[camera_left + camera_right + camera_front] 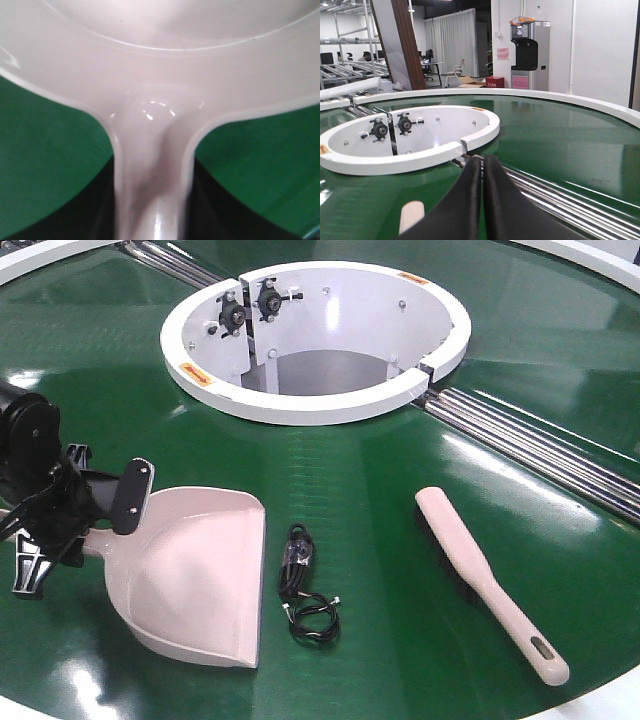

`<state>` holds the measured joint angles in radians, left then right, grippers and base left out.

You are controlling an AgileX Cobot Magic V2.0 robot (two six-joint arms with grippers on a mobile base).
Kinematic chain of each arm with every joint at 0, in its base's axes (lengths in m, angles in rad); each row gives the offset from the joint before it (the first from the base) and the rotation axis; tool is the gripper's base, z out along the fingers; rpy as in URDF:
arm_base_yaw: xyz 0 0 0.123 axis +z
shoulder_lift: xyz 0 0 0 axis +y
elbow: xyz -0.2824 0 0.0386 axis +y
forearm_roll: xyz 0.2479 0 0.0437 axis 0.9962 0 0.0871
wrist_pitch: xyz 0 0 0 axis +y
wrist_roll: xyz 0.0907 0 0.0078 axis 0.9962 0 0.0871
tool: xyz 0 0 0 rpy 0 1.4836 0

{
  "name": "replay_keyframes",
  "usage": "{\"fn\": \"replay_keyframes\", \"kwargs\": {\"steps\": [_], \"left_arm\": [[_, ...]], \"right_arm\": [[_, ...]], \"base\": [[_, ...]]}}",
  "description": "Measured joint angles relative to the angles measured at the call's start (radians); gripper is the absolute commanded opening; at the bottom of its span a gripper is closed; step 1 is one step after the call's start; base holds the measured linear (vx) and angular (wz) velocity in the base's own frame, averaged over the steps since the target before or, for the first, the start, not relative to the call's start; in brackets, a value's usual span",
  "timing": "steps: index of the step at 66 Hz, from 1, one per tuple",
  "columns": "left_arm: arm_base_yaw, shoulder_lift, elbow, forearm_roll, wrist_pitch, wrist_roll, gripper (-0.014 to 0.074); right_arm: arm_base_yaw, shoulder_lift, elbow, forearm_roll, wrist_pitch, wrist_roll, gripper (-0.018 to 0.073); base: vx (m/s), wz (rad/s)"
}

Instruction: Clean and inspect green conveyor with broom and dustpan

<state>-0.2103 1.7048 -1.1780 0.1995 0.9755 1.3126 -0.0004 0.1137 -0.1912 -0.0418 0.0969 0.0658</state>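
Note:
The pale pink-beige dustpan (195, 580) lies on the green conveyor (380, 460) at the left, with its lip facing right. My left gripper (108, 525) is shut on the dustpan's handle. The left wrist view shows the handle (152, 165) held between my dark fingers (95, 210). The broom (490, 580) lies flat on the belt at the right, bristles down and slotted end nearest the front edge. My right gripper (482, 162) is shut and empty, above the belt. The broom's rounded tip (411, 215) shows just to its left. This gripper is out of the front view.
A coiled black cable (305, 585) lies on the belt between dustpan and broom. The white ring housing (315, 340) stands at the back centre. Silver rollers (540, 445) run from it toward the right. The belt's white front edge (600, 700) is close to the broom's handle end.

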Motion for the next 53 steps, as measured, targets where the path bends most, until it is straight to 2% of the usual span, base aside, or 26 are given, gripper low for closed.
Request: {"fn": "replay_keyframes", "kwargs": {"steps": [12, 23, 46, 53], "left_arm": [[0.000, 0.000, 0.000, -0.001, 0.000, 0.000, -0.0006], [0.000, 0.000, 0.000, -0.001, 0.000, 0.000, -0.0006], [0.000, 0.000, 0.000, -0.002, 0.000, 0.000, -0.0006], [0.000, 0.000, 0.000, -0.003, 0.000, 0.000, -0.0006]], "right_arm": [[0.000, 0.297, -0.218, 0.008, 0.189, 0.003, -0.0009], [0.000, 0.519, -0.296, 0.001, 0.273, -0.011, -0.0009], [0.000, 0.683, -0.386, -0.031, 0.396, -0.015, 0.0036], [0.000, 0.685, -0.421, -0.038, 0.429, -0.016, 0.0087]], "base": [[0.00, 0.00], [0.00, 0.00], [0.00, 0.00], [0.00, 0.00]]}}
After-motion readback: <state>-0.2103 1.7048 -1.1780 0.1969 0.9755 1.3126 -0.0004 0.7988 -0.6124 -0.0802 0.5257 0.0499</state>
